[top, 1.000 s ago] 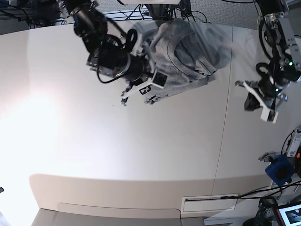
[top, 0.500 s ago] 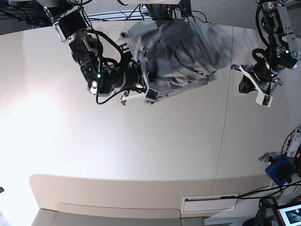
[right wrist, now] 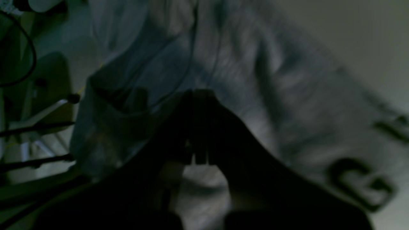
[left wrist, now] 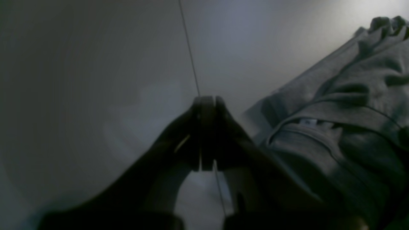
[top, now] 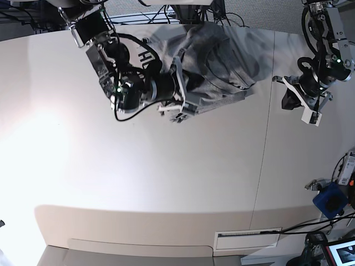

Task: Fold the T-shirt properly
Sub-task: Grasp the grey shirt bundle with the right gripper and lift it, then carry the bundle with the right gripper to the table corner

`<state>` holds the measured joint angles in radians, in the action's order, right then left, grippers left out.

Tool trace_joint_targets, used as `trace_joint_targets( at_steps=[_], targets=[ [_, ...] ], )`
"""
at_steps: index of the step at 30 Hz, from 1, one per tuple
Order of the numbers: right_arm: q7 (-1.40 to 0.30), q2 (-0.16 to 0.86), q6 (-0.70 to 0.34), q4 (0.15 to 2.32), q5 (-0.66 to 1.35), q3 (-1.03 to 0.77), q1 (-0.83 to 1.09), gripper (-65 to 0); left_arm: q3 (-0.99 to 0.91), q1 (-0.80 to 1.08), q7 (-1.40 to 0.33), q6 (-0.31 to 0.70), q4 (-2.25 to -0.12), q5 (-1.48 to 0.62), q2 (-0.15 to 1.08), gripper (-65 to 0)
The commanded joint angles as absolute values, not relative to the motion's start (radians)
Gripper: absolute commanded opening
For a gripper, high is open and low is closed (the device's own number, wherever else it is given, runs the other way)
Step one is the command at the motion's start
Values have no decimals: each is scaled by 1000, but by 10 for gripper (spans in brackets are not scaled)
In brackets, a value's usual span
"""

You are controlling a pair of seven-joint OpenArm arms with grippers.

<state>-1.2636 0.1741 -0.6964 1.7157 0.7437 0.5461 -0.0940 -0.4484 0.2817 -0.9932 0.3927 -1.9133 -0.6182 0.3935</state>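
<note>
A broad white table (top: 166, 183) lies bare across the near half of the base view, and only toward 12 o'clock does the work begin: the T-shirt (top: 216, 66), heather grey and soft, sits bunched in a rumpled heap at the table's far edge, not yet folded. The right gripper (top: 180, 108) hangs over the heap's near hem at about 11 o'clock, its jaws clenched together on nothing that can be made out; the left gripper (top: 302, 108) hovers well apart at 2 o'clock over bare tabletop, likewise pressed shut and empty. The cloth looks light and limp — it will likely drape, drag and crease rather than keep a shape, so the hold is best taken at firm edges, the shoulders by the collar or the two hem corners, with the heap spread flat first. The left wrist view shows what the base view blurs: the dark-lined collar (left wrist: 306, 127) with a small white label, lying at 3 o'clock beside the closed left gripper (left wrist: 207, 134). The right wrist view, dim and smeared, adds black block lettering (right wrist: 361, 182) at 4 o'clock on the T-shirt (right wrist: 255, 80) beneath the shut right gripper (right wrist: 198, 127) — print partly hidden from above.
</note>
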Motion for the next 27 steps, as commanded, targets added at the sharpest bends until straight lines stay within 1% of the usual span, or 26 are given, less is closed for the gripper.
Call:
trace_joint_targets(
  at_steps=[1,4,8,13,14,15,19,21,22,27],
  targets=[
    [-1251,172,-698,1732,759,544,-95,-650,-456,274,-971,393,-1929,-629,410,-650],
    [-1244,172,-698,1709,713,544,-59,-650,-456,274,-971,393,-1929,-629,410,-650],
    [-1216,171,-698,1582,703,544,-48,-650,-456,274,-971,393,-1929,-630,410,-650],
    [-1133,171,-698,1442,551,513,-45,-650,-456,274,-971,393,-1929,-629,410,-650],
    [-1124,171,-681,1439,526,492,-40,-650,-456,274,-971,393,-1929,-629,410,-650],
    [-1114,170,-641,1441,500,461,-33,-650,-456,274,-971,393,-1929,-629,410,-650],
    [-1067,132,-499,1462,389,254,6,-650,-456,274,-971,393,-1929,-629,410,-650],
    [-1053,109,-448,1471,364,123,23,-650,-456,274,-971,393,-1929,-629,410,-650],
    [-1047,100,-435,1472,364,57,31,-650,-456,274,-971,393,-1929,-630,410,-650],
    [-1041,80,-435,1472,365,-249,42,-650,-456,274,-971,393,-1929,-630,410,-650]
  ],
)
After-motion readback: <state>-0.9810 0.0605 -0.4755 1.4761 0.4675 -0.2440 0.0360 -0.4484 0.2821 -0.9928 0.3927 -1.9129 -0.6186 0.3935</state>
